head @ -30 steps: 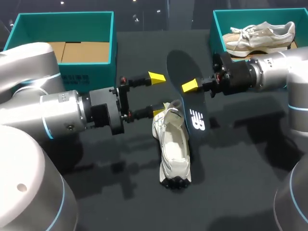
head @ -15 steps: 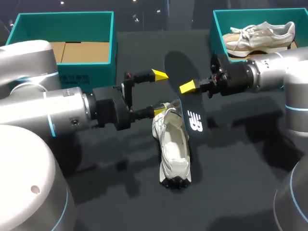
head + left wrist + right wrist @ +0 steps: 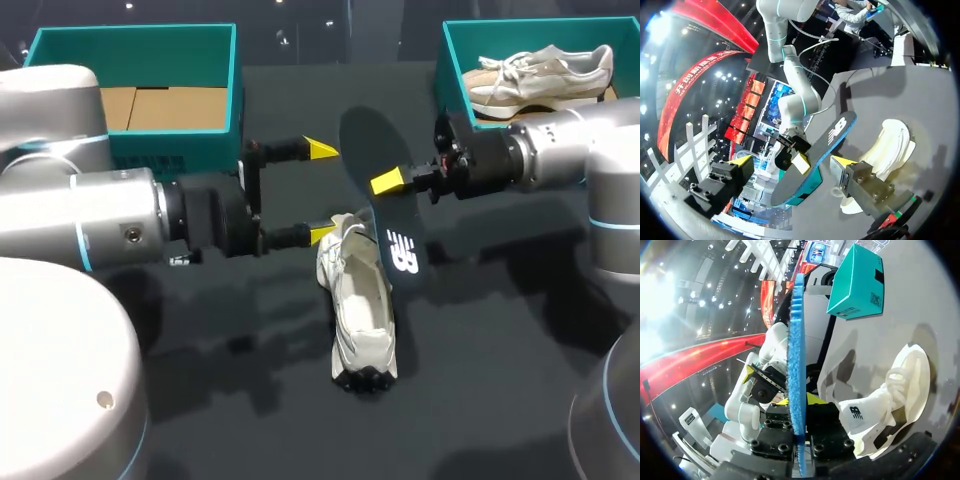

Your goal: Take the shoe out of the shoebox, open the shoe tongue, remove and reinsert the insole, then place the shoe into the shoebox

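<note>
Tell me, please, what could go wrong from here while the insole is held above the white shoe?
1. The right gripper pinches the insole at one spot along its edge, so it may swing or slip when pushed.
2. The left gripper is open beside the shoe, not clamping it; the shoe could slide.
3. The insole's end might catch on the shoe's opening and fold.

- Head view: high up and behind the robot, looking down over the dark table (image 3: 480, 380), far enough off to take in both arms.
- Left wrist view: close in, looking out from the left wrist toward the flat dark insole with a blue underside (image 3: 832, 137).
- Right wrist view: very close, meeting that insole edge-on.
- All three views share the insole and the white lace-up sneaker (image 3: 360, 300).
</note>
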{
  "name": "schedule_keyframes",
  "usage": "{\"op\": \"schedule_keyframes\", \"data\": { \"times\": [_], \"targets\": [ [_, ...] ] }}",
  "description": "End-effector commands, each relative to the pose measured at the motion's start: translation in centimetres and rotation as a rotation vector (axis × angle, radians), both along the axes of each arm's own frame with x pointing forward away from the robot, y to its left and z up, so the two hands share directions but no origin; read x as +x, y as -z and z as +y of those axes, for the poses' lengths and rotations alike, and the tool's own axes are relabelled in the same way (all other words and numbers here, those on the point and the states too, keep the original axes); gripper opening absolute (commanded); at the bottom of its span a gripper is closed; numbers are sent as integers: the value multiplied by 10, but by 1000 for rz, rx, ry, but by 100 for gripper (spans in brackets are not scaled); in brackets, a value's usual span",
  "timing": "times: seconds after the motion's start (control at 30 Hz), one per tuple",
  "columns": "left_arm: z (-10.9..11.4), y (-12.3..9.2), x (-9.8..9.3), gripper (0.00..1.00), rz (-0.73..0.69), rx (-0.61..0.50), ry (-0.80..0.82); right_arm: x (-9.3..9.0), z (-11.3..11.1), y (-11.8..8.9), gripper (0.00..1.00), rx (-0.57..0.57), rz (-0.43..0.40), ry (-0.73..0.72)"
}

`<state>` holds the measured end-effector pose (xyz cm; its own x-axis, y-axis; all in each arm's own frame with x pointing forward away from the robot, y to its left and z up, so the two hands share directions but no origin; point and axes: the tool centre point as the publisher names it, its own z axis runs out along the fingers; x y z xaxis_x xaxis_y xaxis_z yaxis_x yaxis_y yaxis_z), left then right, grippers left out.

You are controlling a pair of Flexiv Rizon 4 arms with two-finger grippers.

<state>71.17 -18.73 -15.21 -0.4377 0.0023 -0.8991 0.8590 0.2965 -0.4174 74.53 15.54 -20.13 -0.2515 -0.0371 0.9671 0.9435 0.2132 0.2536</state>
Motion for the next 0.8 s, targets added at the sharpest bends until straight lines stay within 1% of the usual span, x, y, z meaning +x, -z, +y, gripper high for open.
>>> {"op": "schedule_keyframes", "data": {
  "times": [0.03,0.1,0.2,0.27,0.3,0.5,0.7,0.8],
  "targets": [
    [2,3,6,100,-3,61,52,-5,-1,0,0,-4,-1,13],
    [2,2,4,100,-23,57,61,-6,-1,1,0,-4,-1,17],
    [1,2,1,100,-94,97,68,-7,-2,2,0,-4,-2,22],
    [1,3,0,100,-165,132,68,-7,-2,2,0,-4,-4,24],
    [1,4,-1,100,-176,135,68,-8,-2,2,0,-5,-5,24],
    [2,6,-4,100,-249,125,64,-8,-2,1,0,-5,-8,22],
    [2,10,-7,100,-312,117,73,-9,-2,0,0,-9,6,26],
    [2,13,-9,100,-385,117,75,-9,-3,-1,0,-13,15,31]
  ]
}}
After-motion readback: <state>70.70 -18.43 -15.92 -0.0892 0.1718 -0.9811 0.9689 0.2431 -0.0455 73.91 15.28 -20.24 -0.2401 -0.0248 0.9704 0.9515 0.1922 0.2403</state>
